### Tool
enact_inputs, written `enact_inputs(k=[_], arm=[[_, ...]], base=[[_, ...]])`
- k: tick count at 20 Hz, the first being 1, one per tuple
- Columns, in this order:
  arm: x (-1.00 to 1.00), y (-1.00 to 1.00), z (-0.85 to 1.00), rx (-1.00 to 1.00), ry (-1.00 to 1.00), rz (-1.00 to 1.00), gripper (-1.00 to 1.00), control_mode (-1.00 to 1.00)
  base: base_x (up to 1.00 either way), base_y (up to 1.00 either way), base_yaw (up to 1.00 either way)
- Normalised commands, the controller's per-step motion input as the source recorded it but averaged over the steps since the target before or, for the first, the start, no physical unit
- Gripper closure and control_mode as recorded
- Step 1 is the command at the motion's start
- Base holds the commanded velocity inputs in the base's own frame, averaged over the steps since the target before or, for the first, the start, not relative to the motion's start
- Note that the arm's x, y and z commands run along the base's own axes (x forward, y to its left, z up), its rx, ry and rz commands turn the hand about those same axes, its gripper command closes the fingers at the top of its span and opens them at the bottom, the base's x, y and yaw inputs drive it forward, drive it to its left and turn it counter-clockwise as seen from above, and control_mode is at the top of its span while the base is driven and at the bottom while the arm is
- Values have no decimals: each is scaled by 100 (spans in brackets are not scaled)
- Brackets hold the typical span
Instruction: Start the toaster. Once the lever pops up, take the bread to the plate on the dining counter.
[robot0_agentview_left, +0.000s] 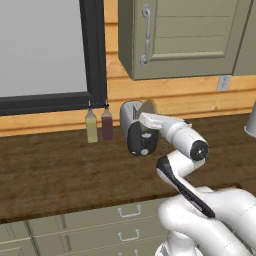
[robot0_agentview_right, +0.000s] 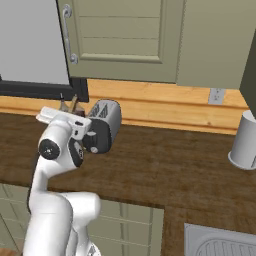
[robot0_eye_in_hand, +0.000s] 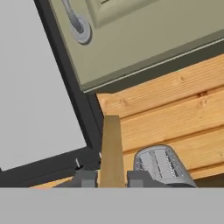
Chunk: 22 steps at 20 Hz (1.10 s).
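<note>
The silver toaster (robot0_agentview_left: 131, 114) with its black end panel (robot0_agentview_left: 141, 140) stands at the back of the wooden counter, also seen in the right base view (robot0_agentview_right: 111, 116) and in the hand view (robot0_eye_in_hand: 162, 165). My gripper (robot0_eye_in_hand: 112, 178) hovers just above it, shut on the bread (robot0_eye_in_hand: 111, 151), a thin tan slice held upright between the fingers (robot0_eye_in_hand: 85, 178). In the left base view the bread (robot0_agentview_left: 148, 106) pokes up above the toaster beside my hand. The lever is too small to make out. The plate and the dining counter are out of view.
Two slim bottles (robot0_agentview_left: 91, 127) (robot0_agentview_left: 107, 124) stand left of the toaster under the dark window frame (robot0_agentview_left: 95, 55). An olive wall cabinet (robot0_agentview_left: 185, 37) hangs overhead. A white canister (robot0_agentview_right: 245, 140) sits at the right, and a sink corner (robot0_agentview_right: 220, 244) lies at the lower right.
</note>
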Motion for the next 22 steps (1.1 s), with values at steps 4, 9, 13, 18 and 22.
enact_inputs(k=[4,9,13,18,22], arm=[[-100,-5,50,-11,18,8,100,-100],[-100,-5,14,-22,11,1,100,-100],[-100,-4,-24,-25,1,0,100,-100],[-54,-17,-63,-11,-4,-8,100,-100],[-4,-13,-39,-3,-3,-10,100,-100]], base=[[0,0,0],[0,0,0],[0,0,0],[0,0,0],[0,0,0]])
